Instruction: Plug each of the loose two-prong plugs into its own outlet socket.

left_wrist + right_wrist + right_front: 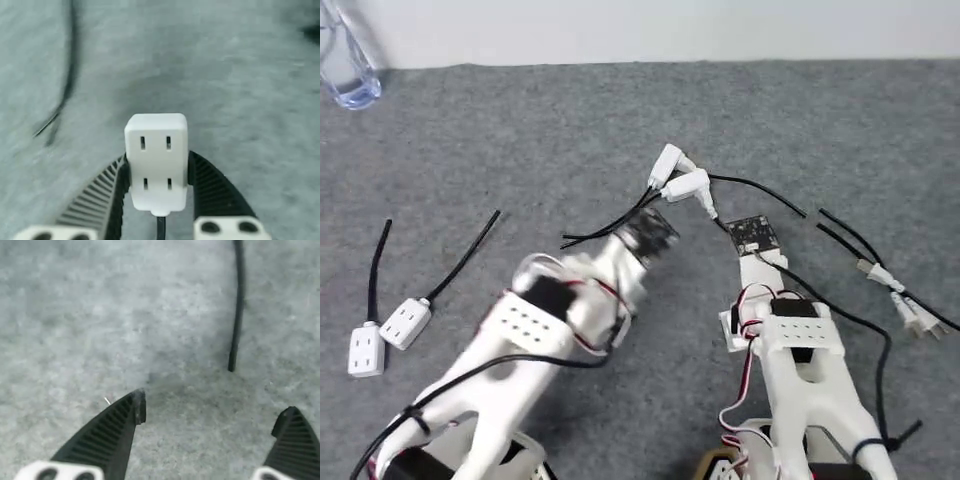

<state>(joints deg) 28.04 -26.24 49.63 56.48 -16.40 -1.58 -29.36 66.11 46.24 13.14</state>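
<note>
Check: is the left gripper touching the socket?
Touching. In the left wrist view, the fingers of the left gripper press against both sides of the socket, with no gap.

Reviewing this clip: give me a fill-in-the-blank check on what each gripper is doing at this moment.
1. The left gripper has its jaws ____ on a white outlet socket.
2. The right gripper has its jaws ____ above the grey carpet, holding nothing.
3. In the high view, ____ loose outlet sockets lie side by side, away from both arms.
Missing words: shut; open; two.
</note>
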